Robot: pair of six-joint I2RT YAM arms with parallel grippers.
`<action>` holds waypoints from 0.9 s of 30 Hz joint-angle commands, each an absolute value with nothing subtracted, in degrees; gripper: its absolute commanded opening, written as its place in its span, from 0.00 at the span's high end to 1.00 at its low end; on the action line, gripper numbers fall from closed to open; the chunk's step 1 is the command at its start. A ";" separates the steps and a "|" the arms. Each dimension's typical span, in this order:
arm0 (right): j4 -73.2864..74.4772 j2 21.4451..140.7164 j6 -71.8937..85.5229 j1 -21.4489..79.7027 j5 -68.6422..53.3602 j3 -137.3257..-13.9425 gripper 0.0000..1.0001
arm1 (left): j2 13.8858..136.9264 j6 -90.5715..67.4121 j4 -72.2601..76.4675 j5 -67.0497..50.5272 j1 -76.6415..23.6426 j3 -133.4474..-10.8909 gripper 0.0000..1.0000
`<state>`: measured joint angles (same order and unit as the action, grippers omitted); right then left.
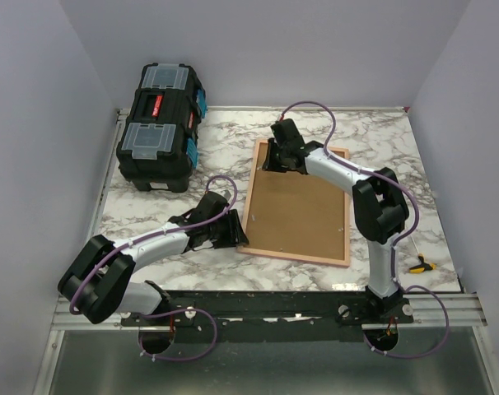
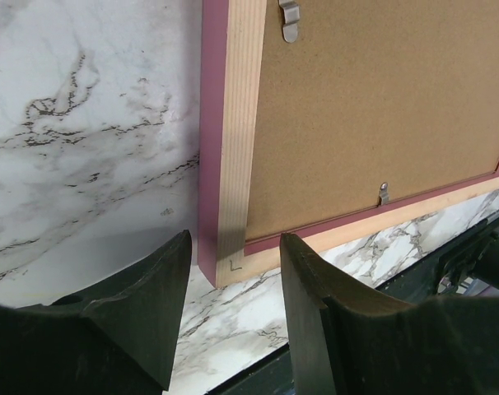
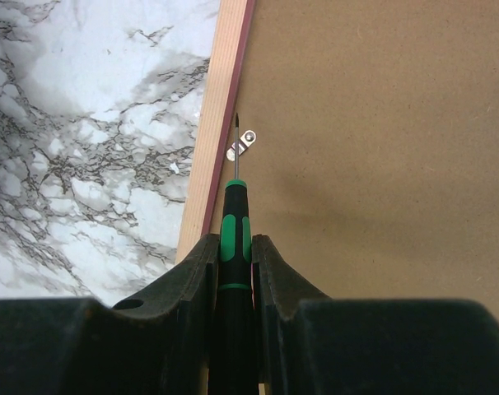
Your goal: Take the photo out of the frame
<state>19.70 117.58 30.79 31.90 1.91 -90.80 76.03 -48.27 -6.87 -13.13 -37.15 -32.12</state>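
Marble table [image 1: 216, 152] is carrying the frame [image 1: 297, 206], lying brown back upward at centre. Left gripper [image 2: 235, 247] is hovering at its near-left corner, fingers apart. Right gripper [image 3: 235, 243] is clamping a green-handled screwdriver [image 3: 235, 222], its tip pointing just beside a small metal clip [image 3: 243, 145].

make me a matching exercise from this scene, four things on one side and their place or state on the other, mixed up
Things:
1 toolbox
2 frame
3 left gripper
4 right gripper

Place or state:
a shut on a green screwdriver
b open, by a corner of the frame
c black, at the far left of the table
d lying flat, brown back side up

Pairs: 1-c; 2-d; 3-b; 4-a
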 commanded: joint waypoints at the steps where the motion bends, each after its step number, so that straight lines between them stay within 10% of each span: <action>1: 20.49 118.41 30.00 31.89 2.93 -90.61 0.99 | 75.33 -48.49 -5.64 -13.69 -37.39 -31.82 0.52; 27: 24.67 118.64 26.66 32.65 -0.83 -89.33 0.99 | 75.82 -48.67 -5.30 -13.75 -37.36 -31.97 0.52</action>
